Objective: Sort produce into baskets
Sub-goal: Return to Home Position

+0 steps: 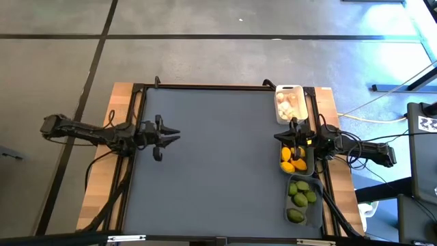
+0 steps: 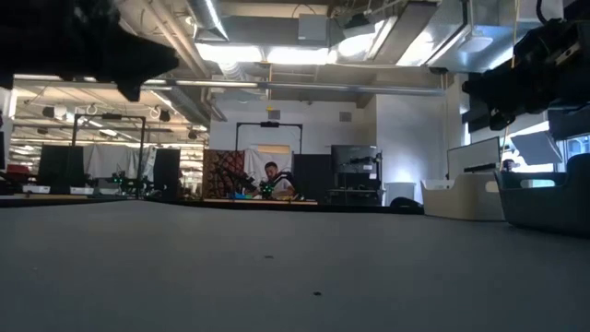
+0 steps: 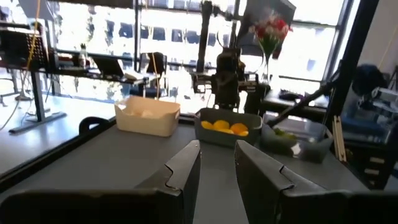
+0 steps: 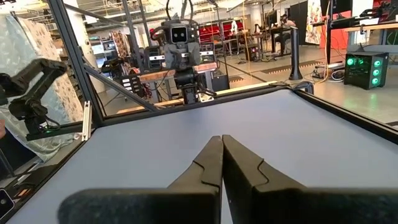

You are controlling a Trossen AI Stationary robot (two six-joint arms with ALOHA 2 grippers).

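Three baskets stand in a row along the table's right edge. The white basket (image 1: 289, 102) holds pale garlic-like bulbs (image 1: 287, 104). The dark grey-green basket (image 1: 311, 162) holds yellow-orange lemons (image 1: 292, 160). The translucent grey basket (image 1: 315, 205) holds green limes (image 1: 299, 198). My right gripper (image 1: 280, 138) is shut and empty, above the far end of the dark basket, pointing toward the table's left; its closed fingers show in the right wrist view (image 4: 222, 155). My left gripper (image 1: 172, 135) is open and empty at the table's left side, pointing toward the baskets (image 3: 217, 158).
A black frame (image 1: 205, 87) runs along the mat's edges. The wide grey mat (image 1: 218, 164) lies between the two arms. In the low view the white basket (image 2: 461, 198) and a grey basket (image 2: 544, 203) stand at the right.
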